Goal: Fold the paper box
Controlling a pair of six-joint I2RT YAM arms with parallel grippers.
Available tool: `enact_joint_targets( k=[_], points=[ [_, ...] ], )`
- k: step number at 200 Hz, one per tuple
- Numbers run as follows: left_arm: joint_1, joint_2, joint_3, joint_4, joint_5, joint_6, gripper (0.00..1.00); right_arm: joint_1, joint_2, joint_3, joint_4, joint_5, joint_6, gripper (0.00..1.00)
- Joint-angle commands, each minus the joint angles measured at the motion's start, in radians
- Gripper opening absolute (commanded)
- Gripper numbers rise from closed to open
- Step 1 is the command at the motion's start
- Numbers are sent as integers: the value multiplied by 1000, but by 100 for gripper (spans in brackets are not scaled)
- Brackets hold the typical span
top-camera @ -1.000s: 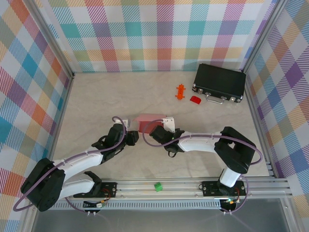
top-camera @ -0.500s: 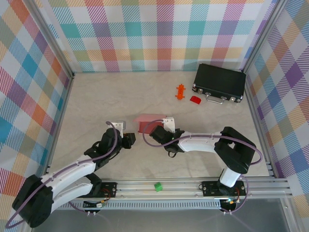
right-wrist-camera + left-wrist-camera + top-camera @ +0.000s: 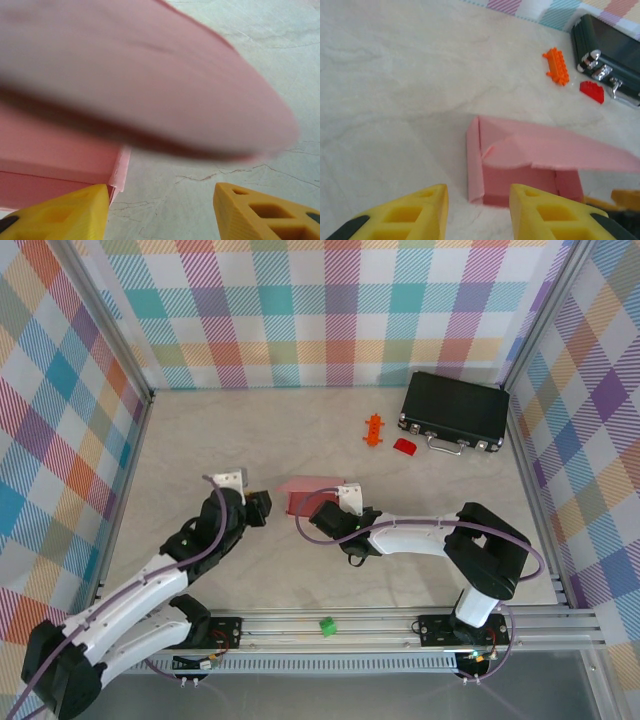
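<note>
**Left gripper drawn off the paper box; right gripper at its near side**

The pale worktop (image 3: 250, 430) carries the left arm (image 3: 140, 585) and the right arm (image 3: 420, 535), both reaching in from the near edge toward the middle. The black case (image 3: 455, 410) lies far right, well apart from both.

The paper box (image 3: 312, 495) sits mid-worktop, partly formed, with low walls standing and its top flap raised along the far side. The left gripper (image 3: 258, 508) is just left of the box and apart from it. In its wrist view the gripper (image 3: 477, 210) is open, with bare worktop between the fingers (image 3: 400, 215) and the box (image 3: 520, 160) lying beyond the tips. The right gripper (image 3: 320, 515) sits at the box's near side. From its wrist the jaws of this gripper (image 3: 162, 210) stand moderately wide around bare worktop, one finger (image 3: 60, 212) just below the box wall (image 3: 50, 170), with the flap blurred overhead. It clamps nothing that can be seen.

A second ago the left gripper was up against the box's left end; it has since backed off to the left. The box and the right arm have kept their places.

The left arm stretches diagonally toward the far right; the right arm bends at its elbow and lies low, pointing left.

The orange brick (image 3: 374, 428) and red block (image 3: 404, 446) rest near the case.
</note>
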Motion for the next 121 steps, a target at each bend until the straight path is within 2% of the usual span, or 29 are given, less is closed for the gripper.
enact_joint_targets(
  k=[1, 44, 77, 121],
  points=[
    [-4, 108, 113, -15, -22, 26, 36, 8, -17, -8, -30, 16, 14, 58],
    [11, 363, 326, -24, 46, 109, 38, 8, -18, -5, -34, 16, 12, 58],
    [24, 560, 480, -117, 127, 164, 39, 7, -22, -3, -37, 20, 8, 58],
    [26, 682, 569, -241, 170, 184, 38, 8, -42, -7, -64, 23, 17, 58]
  ],
)
